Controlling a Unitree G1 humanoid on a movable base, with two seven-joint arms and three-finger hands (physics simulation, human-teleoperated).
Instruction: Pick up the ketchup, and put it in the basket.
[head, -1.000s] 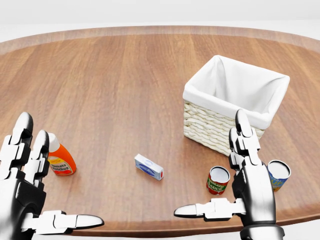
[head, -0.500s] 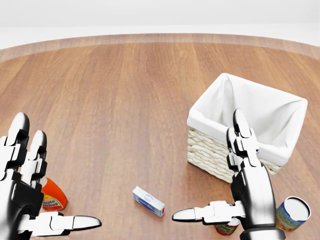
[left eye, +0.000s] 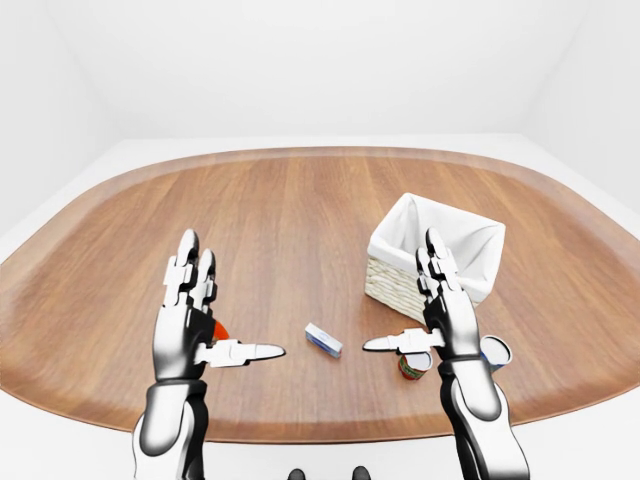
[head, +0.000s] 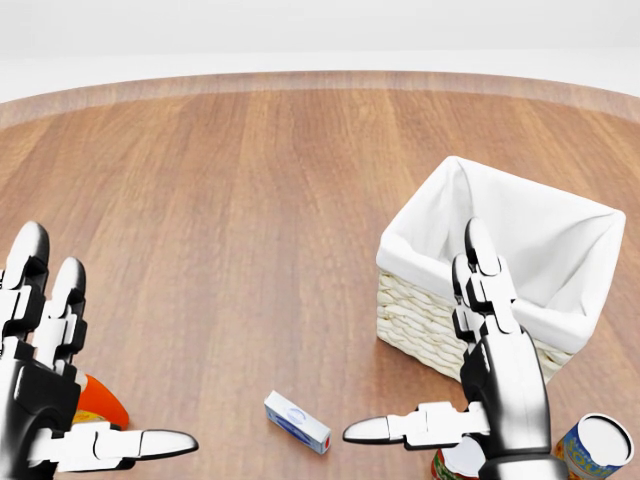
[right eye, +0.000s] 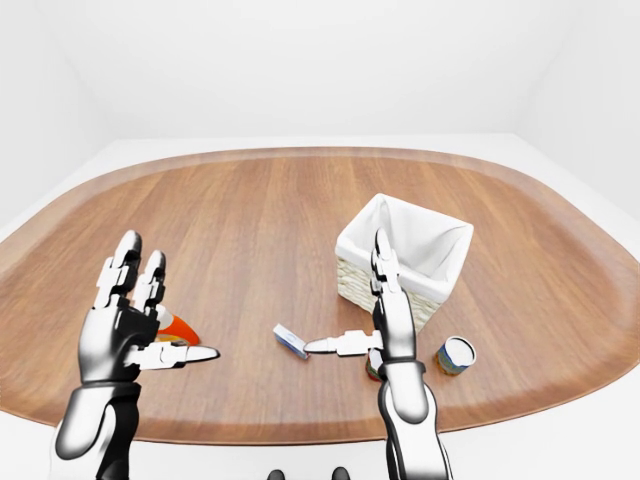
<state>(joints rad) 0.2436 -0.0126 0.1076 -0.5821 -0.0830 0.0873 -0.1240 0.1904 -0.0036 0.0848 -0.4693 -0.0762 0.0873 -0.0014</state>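
My fingers are spread wide on both sides, thumbs stuck out toward each other, grasping nothing. My left hand is raised over the table's near edge at about eight o'clock in the head view, palm open, two fingers pointing up toward twelve. My right hand is raised the same way at about five o'clock, its thumb reaching toward nine.

The ketchup bottle lies on the table just behind my left hand, mostly hidden by it; only its orange body peeks out at the palm's three o'clock side. It is not in my grip.

The basket, wicker with a white cloth lining, sits at about two o'clock from the picture's centre in the head view, well apart from the ketchup. My right fingertip overlaps its near wall in the view.

A small white and blue box lies flat between my two thumbs. A red can sits mostly hidden behind my right hand, and a blue and yellow can stands at its three o'clock.
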